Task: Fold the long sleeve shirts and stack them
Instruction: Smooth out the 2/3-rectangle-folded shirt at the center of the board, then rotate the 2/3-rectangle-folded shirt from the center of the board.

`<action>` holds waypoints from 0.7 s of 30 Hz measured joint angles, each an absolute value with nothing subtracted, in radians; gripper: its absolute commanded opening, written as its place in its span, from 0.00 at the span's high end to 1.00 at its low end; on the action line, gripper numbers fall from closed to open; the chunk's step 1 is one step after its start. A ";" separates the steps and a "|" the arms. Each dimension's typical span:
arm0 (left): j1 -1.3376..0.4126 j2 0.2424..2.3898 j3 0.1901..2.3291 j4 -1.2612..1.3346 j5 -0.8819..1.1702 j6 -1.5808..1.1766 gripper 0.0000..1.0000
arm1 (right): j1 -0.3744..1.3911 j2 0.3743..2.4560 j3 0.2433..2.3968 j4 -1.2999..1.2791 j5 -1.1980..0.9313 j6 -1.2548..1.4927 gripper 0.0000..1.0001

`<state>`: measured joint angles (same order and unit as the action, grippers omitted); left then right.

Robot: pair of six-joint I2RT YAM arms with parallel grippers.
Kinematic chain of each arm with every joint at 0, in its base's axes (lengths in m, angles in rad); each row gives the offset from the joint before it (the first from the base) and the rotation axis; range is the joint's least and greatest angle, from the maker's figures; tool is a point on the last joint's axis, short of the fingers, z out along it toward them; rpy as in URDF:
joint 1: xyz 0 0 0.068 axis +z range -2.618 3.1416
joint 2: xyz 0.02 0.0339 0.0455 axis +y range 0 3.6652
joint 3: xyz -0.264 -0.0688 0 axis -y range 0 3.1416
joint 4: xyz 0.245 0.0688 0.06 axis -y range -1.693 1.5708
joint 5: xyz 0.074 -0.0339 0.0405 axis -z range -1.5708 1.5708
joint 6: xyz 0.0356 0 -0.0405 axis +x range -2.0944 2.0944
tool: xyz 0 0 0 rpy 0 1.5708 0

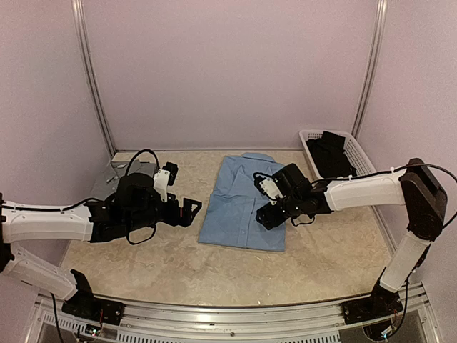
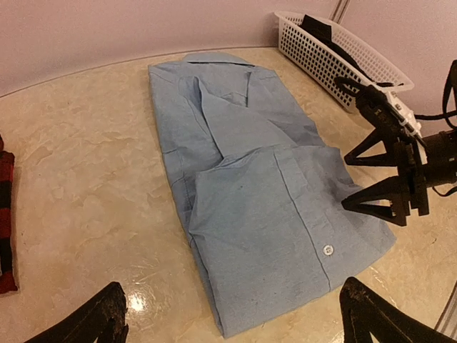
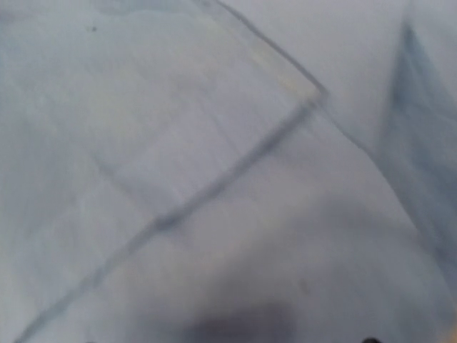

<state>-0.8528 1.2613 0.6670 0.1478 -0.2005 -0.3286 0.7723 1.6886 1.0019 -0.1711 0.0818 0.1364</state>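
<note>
Left fingers (image 2: pixel 107 314) and right fingers (image 2: pixel 385 196) stand wide open, holding nothing. Between them the folded light blue shirt (image 2: pixel 257 207) lies on the table (image 2: pixel 86 179); soft and limp, probably best pinched at its edges

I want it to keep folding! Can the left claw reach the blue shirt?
Probably yes. The left claw is open beside the blue shirt, near its left edge, with only bare table between them. The right claw is over the shirt's right side.
</note>
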 measured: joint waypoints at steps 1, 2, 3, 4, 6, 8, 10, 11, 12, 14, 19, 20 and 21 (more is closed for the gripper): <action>-0.850 1.242 0.656 0.146 -0.196 -0.339 0.01 | 0.768 1.723 1.029 -0.171 0.075 0.121 0.24; -0.849 1.224 0.647 0.145 -0.189 -0.345 0.01 | 0.765 1.749 1.047 -0.169 0.067 0.111 0.24; -0.847 1.204 0.636 0.146 -0.184 -0.352 0.01 | 0.762 1.774 1.066 -0.170 0.059 0.098 0.24; -0.847 1.183 0.624 0.149 -0.181 -0.358 0.01 | 0.757 1.801 1.083 -0.171 0.044 0.086 0.25; -0.842 1.137 0.592 0.154 -0.167 -0.373 0.01 | 0.748 1.834 1.101 -0.172 0.019 0.068 0.25; -0.828 1.093 0.555 0.170 -0.145 -0.403 0.01 | 0.740 1.856 1.105 -0.174 -0.007 0.057 0.26; -0.803 1.058 0.519 0.187 -0.117 -0.437 0.01 | 0.738 1.867 1.105 -0.178 -0.031 0.053 0.27; -0.788 1.044 0.500 0.196 -0.101 -0.453 0.01 | 0.736 1.870 1.103 -0.178 -0.044 0.053 0.27; -0.777 1.032 0.485 0.200 -0.086 -0.469 0.01 | 0.735 1.870 1.101 -0.177 -0.053 0.055 0.28; -0.752 1.013 0.455 0.202 -0.062 -0.503 0.01 | 0.735 1.870 1.086 -0.163 -0.076 0.070 0.28; -0.712 1.009 0.447 0.168 -0.033 -0.596 0.01 | 0.742 1.859 1.025 -0.101 -0.105 0.157 0.29; -0.706 1.017 0.455 0.151 -0.030 -0.612 0.01 | 0.749 1.856 1.016 -0.084 -0.105 0.192 0.29; -0.703 1.031 0.466 0.133 -0.027 -0.629 0.01 | 0.760 1.855 1.009 -0.068 -0.105 0.234 0.29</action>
<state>-0.7029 1.0309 0.4664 0.1326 -0.0273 -0.6292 0.7601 1.8549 1.0088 -0.0677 -0.1055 0.2340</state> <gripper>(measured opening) 0.990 0.711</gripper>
